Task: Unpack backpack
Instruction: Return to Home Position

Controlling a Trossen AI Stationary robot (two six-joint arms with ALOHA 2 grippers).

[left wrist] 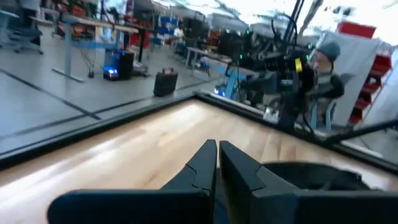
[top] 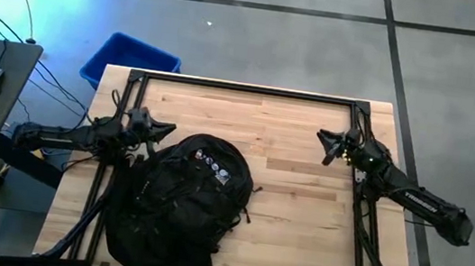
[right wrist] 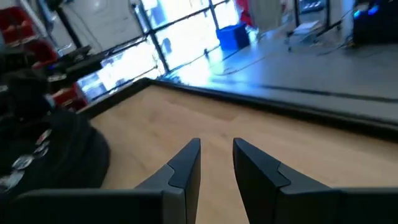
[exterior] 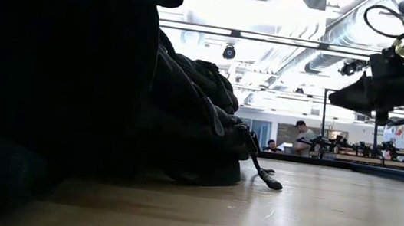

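Observation:
The large black backpack (top: 178,212) lies on its back on the table's near left part, its row of colourful pins (top: 212,166) facing up. It fills the left of the low view (exterior: 75,74), and a strap end (exterior: 265,176) trails onto the wood. My left gripper (top: 168,130) (left wrist: 217,152) hovers shut just beyond the backpack's far left edge, holding nothing. My right gripper (top: 322,142) (right wrist: 216,149) is nearly shut, raised above the table's far right part (exterior: 359,94), well away from the backpack. The backpack hides the left arm in the low view.
A black frame rail (top: 243,86) runs round the table's edges. A blue bin (top: 129,58) stands on the floor past the far left corner. Bare wood (top: 299,222) lies between the backpack and the right arm. People and desks show far behind (exterior: 301,137).

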